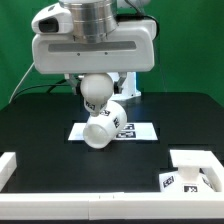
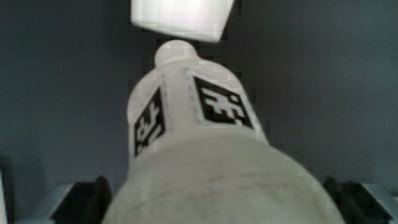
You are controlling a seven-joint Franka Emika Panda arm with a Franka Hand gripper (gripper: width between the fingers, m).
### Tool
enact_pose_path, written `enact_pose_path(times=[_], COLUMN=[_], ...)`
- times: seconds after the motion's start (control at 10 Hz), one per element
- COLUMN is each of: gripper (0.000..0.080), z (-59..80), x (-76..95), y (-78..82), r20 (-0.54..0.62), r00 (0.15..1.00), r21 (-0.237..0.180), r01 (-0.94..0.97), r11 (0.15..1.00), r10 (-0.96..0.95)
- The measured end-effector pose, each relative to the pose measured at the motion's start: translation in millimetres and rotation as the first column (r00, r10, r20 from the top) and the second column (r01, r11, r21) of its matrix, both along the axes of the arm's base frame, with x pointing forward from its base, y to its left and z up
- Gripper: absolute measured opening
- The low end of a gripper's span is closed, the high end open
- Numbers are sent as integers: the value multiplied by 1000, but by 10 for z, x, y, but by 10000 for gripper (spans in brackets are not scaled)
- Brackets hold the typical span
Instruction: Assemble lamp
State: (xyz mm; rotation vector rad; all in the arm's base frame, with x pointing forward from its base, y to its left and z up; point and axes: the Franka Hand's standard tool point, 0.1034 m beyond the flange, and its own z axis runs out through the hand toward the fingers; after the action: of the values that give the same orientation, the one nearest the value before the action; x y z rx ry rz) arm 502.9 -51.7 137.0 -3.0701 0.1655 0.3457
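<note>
Base: nearest the camera, we find the flat square base [image 1: 190,178] at the front of the table [image 1: 40,140], on the exterior view's right. It lies flat with tags showing, well apart from the other lamp parts.
Corner rail: a white rail [image 1: 205,157] borders the base on its near side. We cannot tell whether the two touch.
Shade: we record the shade [image 1: 102,130] mid-table. It is tilted, with its open mouth turned toward the camera and the exterior view's left, and two tags show on its wall.
Marker board: the marker board [image 1: 140,130] lies flat under the shade and reaches out to the exterior view's right of it.
Bulb: the rounded head of the bulb [image 1: 95,88] shows just above the shade in the exterior view, directly under the arm. We cannot tell whether it touches the shade.
Fingers: in the wrist view the fingers [image 2: 82,203] stand wide, one on each side of the bulb's broad white body, which fills the gap between them. We judge them clamped on it.
Beyond the grip: a tagged white stretch [image 2: 187,110] narrows to a rounded tip. It belongs to the bulb.
Far patch: a bright white block [image 2: 183,18] lies past that tip. We cannot identify it.
Arm: the arm [image 1: 92,45] hangs over the bulb.
Backdrop: a green curtain [image 1: 15,40] closes the scene.
</note>
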Motion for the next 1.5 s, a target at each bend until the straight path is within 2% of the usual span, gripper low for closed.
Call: enact_pose_path(times=[0.1, 0.3, 0.4, 0.5, 0.6, 0.9, 1.0, 1.1, 1.3, 1.5], gripper=[574, 574, 574, 574, 574, 574, 575, 575, 575, 575], z=[30, 549, 716, 783, 771, 750, 705, 660, 492, 478], x=[28, 442, 579, 603, 561, 596, 574, 683, 886, 906], y=[62, 590, 742, 893, 967, 1016, 1022, 1094, 1187, 1203], r20=[54, 207, 307, 401, 443, 588, 575, 593, 612, 616], r00=[998, 967, 929, 885, 870, 777, 786, 767, 755, 754], r21=[-1, 89, 107, 109, 68, 85, 84, 103, 101, 101], r01=[37, 130, 181, 208, 209, 218, 218, 230, 219, 212], r11=[999, 988, 978, 972, 976, 972, 972, 968, 970, 972], r10=[-37, -145, -205, -235, -217, -226, -226, -245, -235, -229])
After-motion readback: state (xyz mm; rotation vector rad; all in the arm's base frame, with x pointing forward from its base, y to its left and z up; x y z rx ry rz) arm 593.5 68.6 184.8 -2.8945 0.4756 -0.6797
